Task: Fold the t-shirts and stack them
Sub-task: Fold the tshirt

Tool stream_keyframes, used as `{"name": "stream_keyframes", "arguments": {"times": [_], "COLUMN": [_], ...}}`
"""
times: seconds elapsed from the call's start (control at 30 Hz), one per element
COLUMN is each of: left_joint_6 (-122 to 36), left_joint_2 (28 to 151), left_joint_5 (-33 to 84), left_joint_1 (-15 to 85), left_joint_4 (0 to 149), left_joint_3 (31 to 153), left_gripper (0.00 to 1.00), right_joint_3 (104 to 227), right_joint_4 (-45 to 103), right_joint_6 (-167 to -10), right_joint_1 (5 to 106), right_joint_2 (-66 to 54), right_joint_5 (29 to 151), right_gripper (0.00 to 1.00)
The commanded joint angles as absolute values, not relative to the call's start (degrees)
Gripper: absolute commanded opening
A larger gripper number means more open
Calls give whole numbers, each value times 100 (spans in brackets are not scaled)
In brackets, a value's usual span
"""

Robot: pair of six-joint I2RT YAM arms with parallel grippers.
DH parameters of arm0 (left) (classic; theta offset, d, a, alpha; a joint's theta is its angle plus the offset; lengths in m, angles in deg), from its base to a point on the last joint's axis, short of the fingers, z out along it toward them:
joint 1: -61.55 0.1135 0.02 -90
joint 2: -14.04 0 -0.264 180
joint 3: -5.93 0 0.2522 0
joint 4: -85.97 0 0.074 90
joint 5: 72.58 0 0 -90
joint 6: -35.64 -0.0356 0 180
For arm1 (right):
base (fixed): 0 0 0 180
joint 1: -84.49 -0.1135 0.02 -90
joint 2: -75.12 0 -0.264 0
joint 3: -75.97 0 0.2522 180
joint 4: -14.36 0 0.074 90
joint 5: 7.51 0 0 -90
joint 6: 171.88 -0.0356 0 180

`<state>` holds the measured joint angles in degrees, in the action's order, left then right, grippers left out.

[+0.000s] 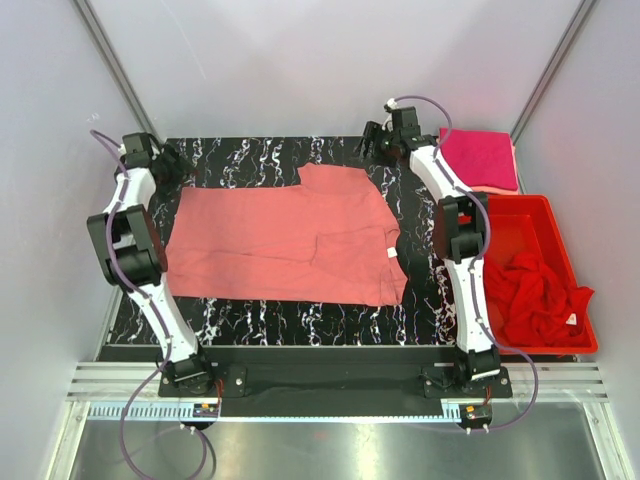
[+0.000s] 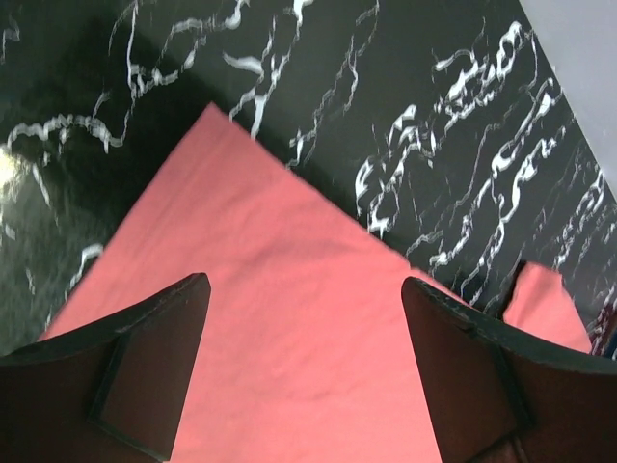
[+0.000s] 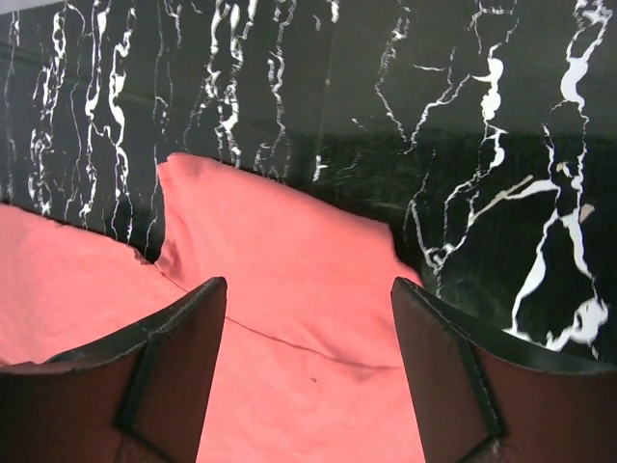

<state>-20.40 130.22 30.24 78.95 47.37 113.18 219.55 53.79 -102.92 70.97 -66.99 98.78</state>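
A salmon-pink t-shirt (image 1: 290,240) lies spread flat across the black marbled table (image 1: 250,320), folded lengthwise, with one sleeve (image 1: 335,178) at its far edge. My left gripper (image 1: 165,165) hovers over the shirt's far left corner (image 2: 222,135), open and empty (image 2: 304,283). My right gripper (image 1: 378,140) hangs above the sleeve (image 3: 280,241), also open with nothing between its fingers (image 3: 308,283). A folded magenta-pink t-shirt (image 1: 480,158) rests at the back right. A red t-shirt (image 1: 535,295) lies crumpled in the bin.
The red plastic bin (image 1: 540,215) stands on the table's right end, beside my right arm. White walls close in the back and both sides. Bare marbled surface shows along the table's far edge (image 1: 250,150) and near strip.
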Motion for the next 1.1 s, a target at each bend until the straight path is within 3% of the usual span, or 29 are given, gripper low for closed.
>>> {"name": "stream_keyframes", "arguments": {"times": [0.0, 0.3, 0.6, 1.07], "left_joint_6": [-2245, -2535, -2921, -3397], "left_joint_2": [13383, 14060, 14746, 15097], "left_joint_5": [2806, 2006, 1997, 1707], "left_joint_1": [7886, 7877, 7763, 7623], "left_joint_4": [4435, 4127, 3854, 3890], "left_joint_3": [11978, 12560, 13210, 13579], "left_gripper": [84, 82, 81, 76], "right_joint_3": [22883, 23361, 23713, 24020], "right_joint_4": [5492, 5555, 4870, 3638], "right_joint_6": [-10393, -10851, -11686, -12574], "right_joint_1": [7394, 7482, 7421, 7394], "right_joint_2": [-7173, -8202, -8809, -9302], "right_joint_5": [10928, 11439, 12063, 12529], "right_gripper": [77, 74, 72, 55]}}
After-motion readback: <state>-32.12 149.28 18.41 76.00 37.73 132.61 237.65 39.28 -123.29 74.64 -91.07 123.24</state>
